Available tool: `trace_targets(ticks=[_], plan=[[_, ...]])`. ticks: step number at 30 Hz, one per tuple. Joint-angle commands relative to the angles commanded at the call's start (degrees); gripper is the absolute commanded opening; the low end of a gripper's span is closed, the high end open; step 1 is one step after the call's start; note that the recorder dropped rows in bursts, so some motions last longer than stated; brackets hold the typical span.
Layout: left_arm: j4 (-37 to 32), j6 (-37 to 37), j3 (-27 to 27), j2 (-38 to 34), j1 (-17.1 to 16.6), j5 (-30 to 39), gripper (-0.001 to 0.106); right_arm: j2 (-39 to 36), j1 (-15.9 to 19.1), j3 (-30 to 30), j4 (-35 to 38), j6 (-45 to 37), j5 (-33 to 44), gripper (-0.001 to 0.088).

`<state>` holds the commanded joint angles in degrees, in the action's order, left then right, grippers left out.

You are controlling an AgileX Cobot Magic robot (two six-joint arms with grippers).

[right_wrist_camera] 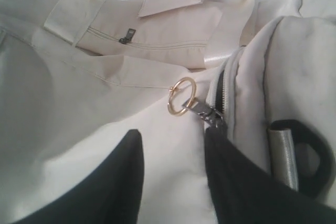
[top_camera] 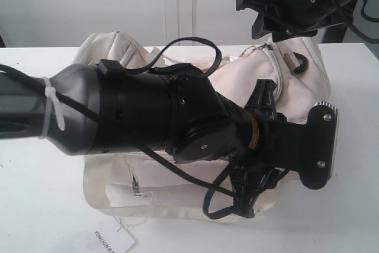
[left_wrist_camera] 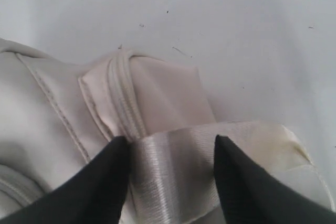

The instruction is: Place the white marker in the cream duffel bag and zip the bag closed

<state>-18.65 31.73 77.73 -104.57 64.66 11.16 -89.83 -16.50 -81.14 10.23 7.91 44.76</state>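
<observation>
The cream duffel bag (top_camera: 299,84) lies on the white table, mostly hidden in the exterior view by my left arm. The white marker is out of view. My left gripper (left_wrist_camera: 169,148) is open, its two fingers pressed down on either side of a satin strap (left_wrist_camera: 168,171) at the bag's end. My right gripper (right_wrist_camera: 173,145) is open over bare cream fabric. One of its fingers (right_wrist_camera: 231,166) rests just below the zipper pull (right_wrist_camera: 210,114) and gold keyring (right_wrist_camera: 181,96). In the exterior view the right gripper (top_camera: 247,16) hovers above the bag's right end.
A paper tag (top_camera: 109,238) with black lettering lies on the table at the front. The front zip pocket (right_wrist_camera: 126,36) and strap handles (right_wrist_camera: 226,35) lie beyond the keyring. A black ring (right_wrist_camera: 312,153) sits beside the right finger. My left arm (top_camera: 136,111) spans the foreground.
</observation>
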Motion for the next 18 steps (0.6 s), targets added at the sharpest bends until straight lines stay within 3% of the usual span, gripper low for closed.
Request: trace_targets(ticks=[14,18], plan=[[0.6,-0.4,0.2,4.5,0.0,0.3,0.056,0.0,0.0,0.0,-0.1,1.3,-1.0,0.0371],[0.6,-4.1,0.2,6.1,0.0,2.7,0.056,0.0,0.0,0.0,-0.1,1.3,-1.1,0.0371]])
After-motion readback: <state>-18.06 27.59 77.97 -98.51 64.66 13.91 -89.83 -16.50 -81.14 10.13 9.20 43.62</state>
